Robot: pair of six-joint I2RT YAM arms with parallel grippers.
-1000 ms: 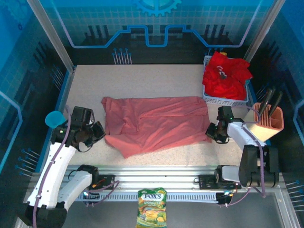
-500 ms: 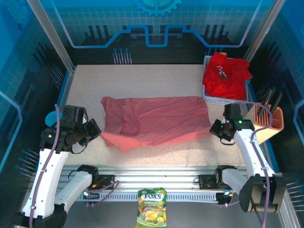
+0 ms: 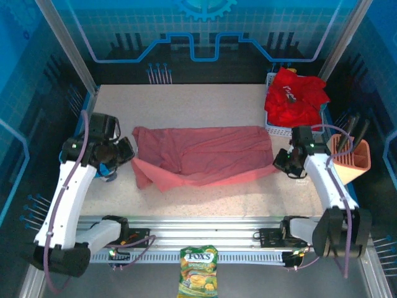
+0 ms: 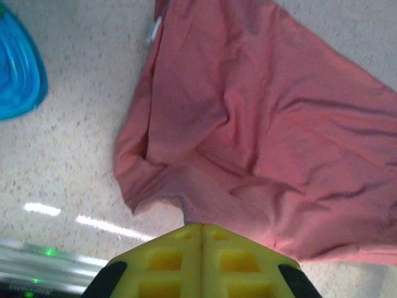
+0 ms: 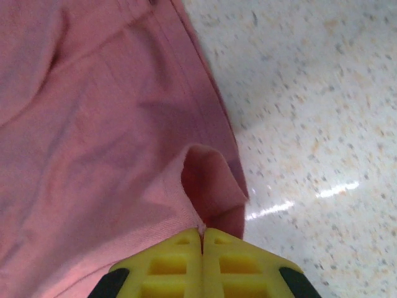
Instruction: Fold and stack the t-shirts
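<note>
Step in hand, as we judge it: the first lengthwise fold of the salmon-pink t-shirt (image 3: 205, 152). It lies spread crosswise on the middle of the table (image 3: 186, 105).

- The left gripper (image 3: 128, 156) sits at the shirt's left near corner. In the left wrist view its yellow pads (image 4: 167, 261) are pressed together with a ribbed edge of the cloth pinched between them.
- The right gripper (image 3: 278, 165) sits at the right near corner. In the right wrist view its pads (image 5: 167, 264) are likewise closed, on a small loop of hem.
- The red t-shirts (image 3: 296, 99) are heaped in the white mesh basket (image 3: 291, 131) at the far right, well apart from this work.

Notes for doing the fold well:

1. Between the two grips the near edge sags and bunches, most of all toward the left. We advise drawing the grippers slightly apart first, so the hem runs taut.
2. Both ends should travel toward the far edge together and at matching height. Otherwise the fold line comes out skewed.
3. The right-hand pinch looks shallow, just a loop of hem, so a hard pull could slip it free. Gentle tension is safer.
4. The hem should lie on the far edge before release, with the right end stopping short of the basket.
</note>
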